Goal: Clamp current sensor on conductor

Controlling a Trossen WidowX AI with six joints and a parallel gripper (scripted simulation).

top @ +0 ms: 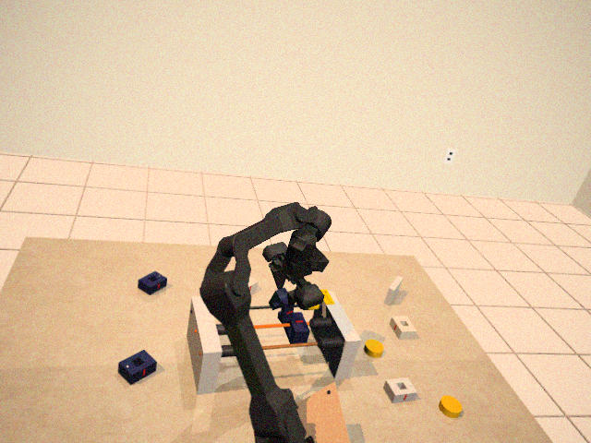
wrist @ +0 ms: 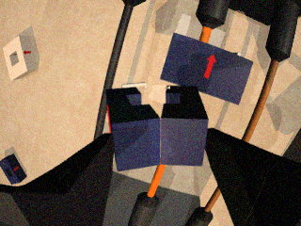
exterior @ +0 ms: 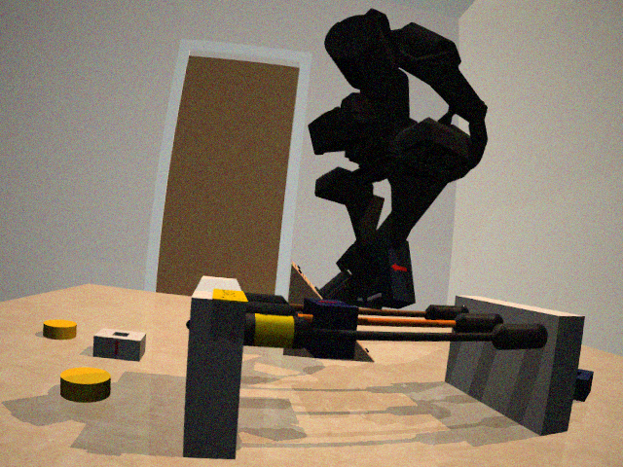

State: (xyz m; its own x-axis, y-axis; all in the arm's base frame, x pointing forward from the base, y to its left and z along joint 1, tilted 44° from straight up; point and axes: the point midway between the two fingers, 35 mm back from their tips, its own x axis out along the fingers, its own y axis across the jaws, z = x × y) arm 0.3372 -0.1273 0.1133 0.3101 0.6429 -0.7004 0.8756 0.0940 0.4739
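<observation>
Though half-spread, gripper [top: 288,299] [exterior: 375,271] [wrist: 160,138] tight on navy sensor [top: 282,296] [exterior: 402,281] [wrist: 136,143].

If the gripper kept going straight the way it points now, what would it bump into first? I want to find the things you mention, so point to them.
Probably the orange conductor [top: 270,326] [exterior: 402,320] [wrist: 156,181], met by the blue sensor the gripper [wrist: 160,138] holds, though depth is hard to judge.

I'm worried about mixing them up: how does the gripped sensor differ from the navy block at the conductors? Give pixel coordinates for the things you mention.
The gripped sensor [top: 283,297] [exterior: 401,286] [wrist: 136,141] shows two halves with a gap; the navy block [top: 298,333] [exterior: 329,329] [wrist: 230,80] shows one unbroken top. The sensor is held aloft; the block sits at the conductors. Both are navy with red markings.
</observation>
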